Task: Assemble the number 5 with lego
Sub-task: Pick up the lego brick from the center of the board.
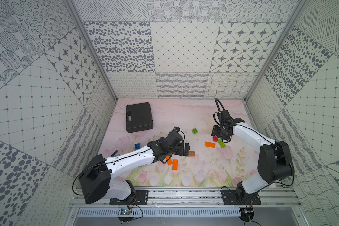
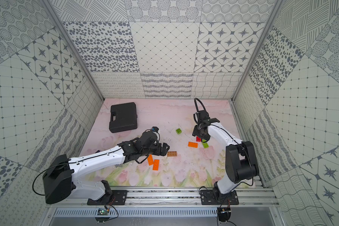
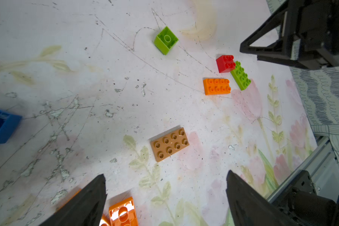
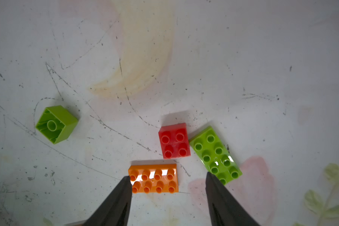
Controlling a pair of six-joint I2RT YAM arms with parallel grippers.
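In a top view, my right gripper [image 1: 221, 137] hovers with jaws apart (nothing clamped); the nearest orange brick [image 1: 210, 144] lies at its eight o'clock on the table [image 1: 184, 117].

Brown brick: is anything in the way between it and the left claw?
Nothing visible. In the left wrist view, only bare mat lies between the open left gripper and the brown brick. An orange brick sits lower in the view beside one finger, not in the path.
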